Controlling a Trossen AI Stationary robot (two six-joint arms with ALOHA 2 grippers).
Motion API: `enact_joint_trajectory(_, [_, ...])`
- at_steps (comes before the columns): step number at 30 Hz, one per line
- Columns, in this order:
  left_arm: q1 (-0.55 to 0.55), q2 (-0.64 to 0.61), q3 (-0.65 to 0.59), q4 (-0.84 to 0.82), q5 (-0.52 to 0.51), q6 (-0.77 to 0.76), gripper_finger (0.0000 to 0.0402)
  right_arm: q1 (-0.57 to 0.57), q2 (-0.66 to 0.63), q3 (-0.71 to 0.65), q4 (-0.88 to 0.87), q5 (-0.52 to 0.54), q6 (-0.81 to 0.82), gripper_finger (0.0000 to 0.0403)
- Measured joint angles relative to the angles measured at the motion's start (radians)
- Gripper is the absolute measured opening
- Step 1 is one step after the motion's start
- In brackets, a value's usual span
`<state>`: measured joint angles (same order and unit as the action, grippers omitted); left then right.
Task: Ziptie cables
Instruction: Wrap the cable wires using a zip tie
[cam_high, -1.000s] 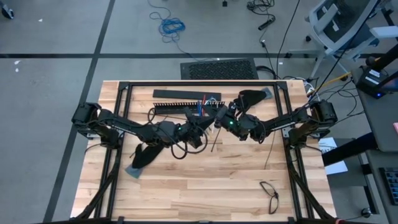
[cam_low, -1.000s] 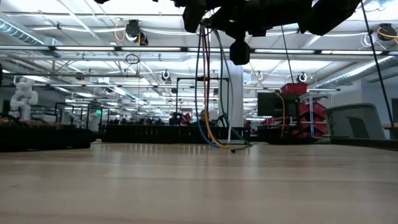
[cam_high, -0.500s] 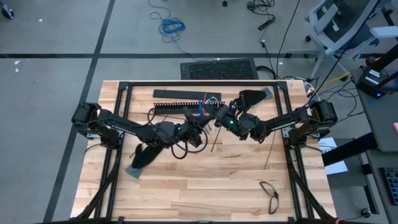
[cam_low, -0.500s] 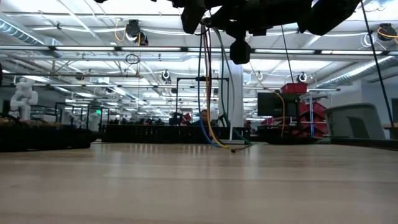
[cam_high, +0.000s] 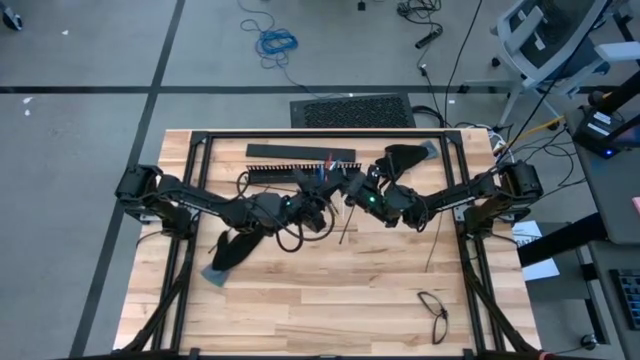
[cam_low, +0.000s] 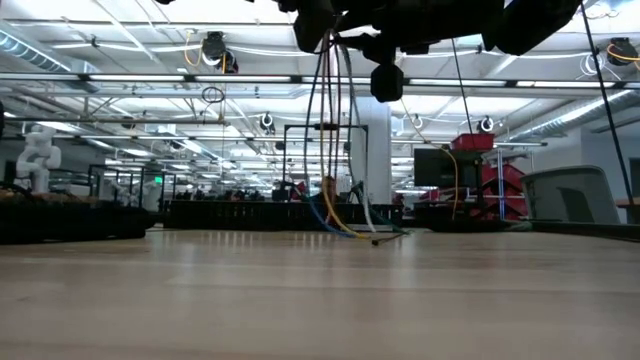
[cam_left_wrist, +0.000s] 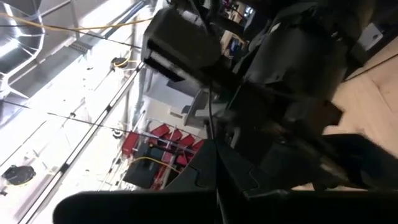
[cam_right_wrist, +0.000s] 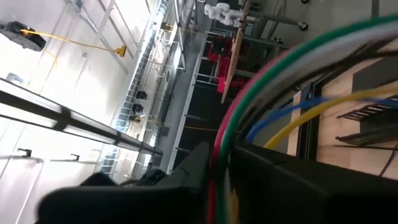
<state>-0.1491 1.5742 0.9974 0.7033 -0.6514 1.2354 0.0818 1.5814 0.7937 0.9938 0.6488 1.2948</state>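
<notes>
Both arms meet above the middle of the counter (cam_high: 300, 300), near its far side, where the left gripper (cam_high: 322, 203) and right gripper (cam_high: 350, 190) hold up the cables (cam_low: 335, 150). The bundle hangs from them to the counter beside a slotted bar (cam_high: 275, 173). The left jaws are closed; the right jaws grip the cables (cam_right_wrist: 261, 93), which run between them

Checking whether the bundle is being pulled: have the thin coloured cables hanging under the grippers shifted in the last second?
Yes. In the low view the thin coloured cables have spread slightly, a pale strand now hanging left of the distant black post's top crossbar end.
</notes>
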Motion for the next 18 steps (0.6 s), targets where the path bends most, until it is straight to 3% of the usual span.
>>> enact_joint_trajectory(9, [0.009,-0.001,0.002,0.007,0.008,0.000,0.0000,0.010,0.000,0.000,-0.001,0.007,0.000,0.0143])
enact_joint_trajectory(18, [0.009,-0.001,0.002,0.004,0.009,0.000,0.0000,0.013,0.001,0.000,-0.008,-0.014,0.003,0.0166])
